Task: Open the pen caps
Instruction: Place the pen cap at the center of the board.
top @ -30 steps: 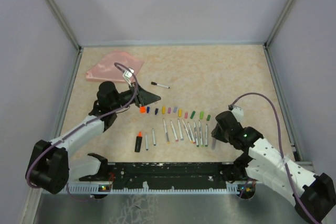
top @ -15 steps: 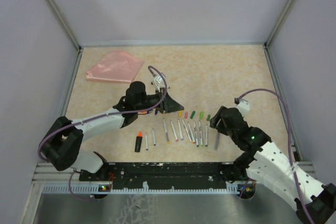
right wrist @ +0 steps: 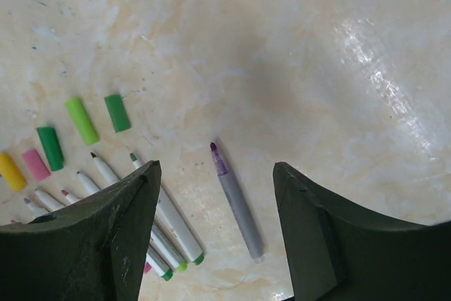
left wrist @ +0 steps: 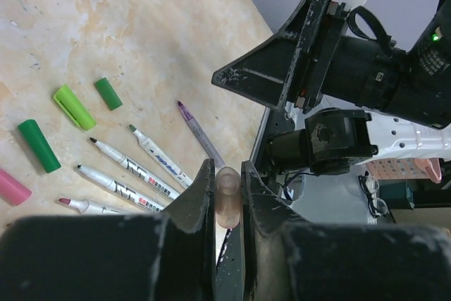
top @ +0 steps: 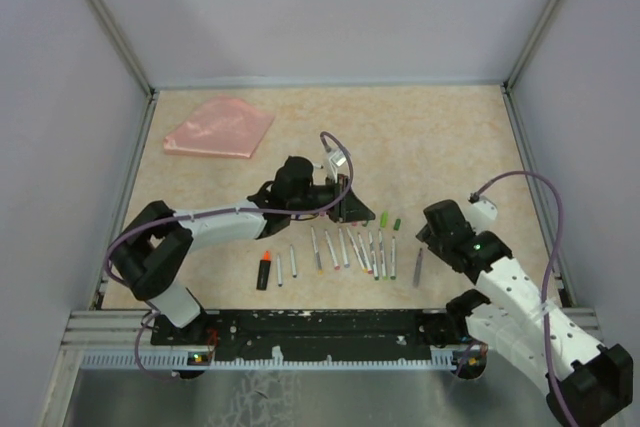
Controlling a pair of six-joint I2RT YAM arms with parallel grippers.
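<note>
My left gripper (left wrist: 227,170) is shut on a small translucent pinkish pen cap (left wrist: 227,195), and in the top view it (top: 347,212) hangs over the row of loose pen caps. Green caps (top: 384,218) lie just right of it. A light green cap (left wrist: 73,106), a dark green one (left wrist: 108,94) and a pink one (left wrist: 10,187) lie on the table. My right gripper (right wrist: 215,168) is open, its fingers astride an uncapped grey pen with a purple tip (right wrist: 236,202). That pen (top: 416,269) lies flat beside the right gripper (top: 424,243).
A row of uncapped white pens (top: 350,249) lies at the near middle, with an orange highlighter (top: 264,269) at its left end. A flat pink pouch (top: 220,128) sits at the far left. Grey walls enclose the table.
The left gripper has swung right along the cap row, still shut on the cap. The right gripper has opened, and the grey pen now lies on the table.
</note>
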